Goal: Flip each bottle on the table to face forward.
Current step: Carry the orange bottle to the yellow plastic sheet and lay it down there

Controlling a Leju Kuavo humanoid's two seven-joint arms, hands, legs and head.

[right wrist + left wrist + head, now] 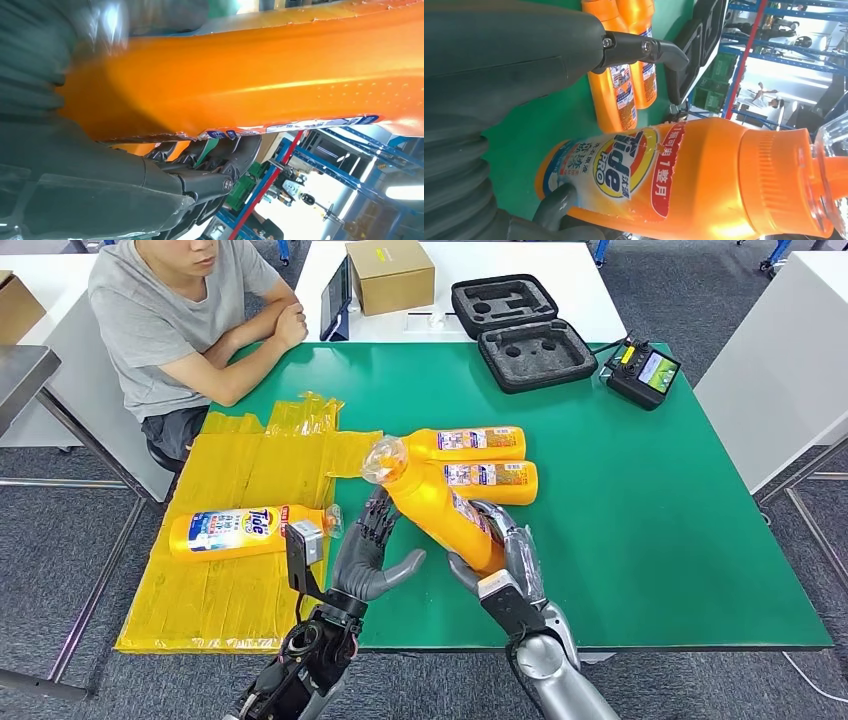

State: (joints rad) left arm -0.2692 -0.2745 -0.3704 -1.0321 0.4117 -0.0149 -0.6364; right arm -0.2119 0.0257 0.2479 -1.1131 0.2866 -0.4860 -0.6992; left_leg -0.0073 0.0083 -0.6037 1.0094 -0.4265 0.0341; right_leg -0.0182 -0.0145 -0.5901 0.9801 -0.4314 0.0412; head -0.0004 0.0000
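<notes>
At the table's near edge, my right hand (505,560) grips the orange bottle (440,505) by its base (cap slanting up-left, away from me); my left hand (372,555), open and empty, waits just beside its body.

This looks like a robot test lab or workshop. Grey carpet tiles cover the floor, and white worktables stand beyond the green table (650,500). Past the right hand (505,565), at the table's far edge, lie an open foam-lined equipment case (522,332) and a handheld controller (642,371). Blue metal shelving (769,60) stands further off.
</notes>
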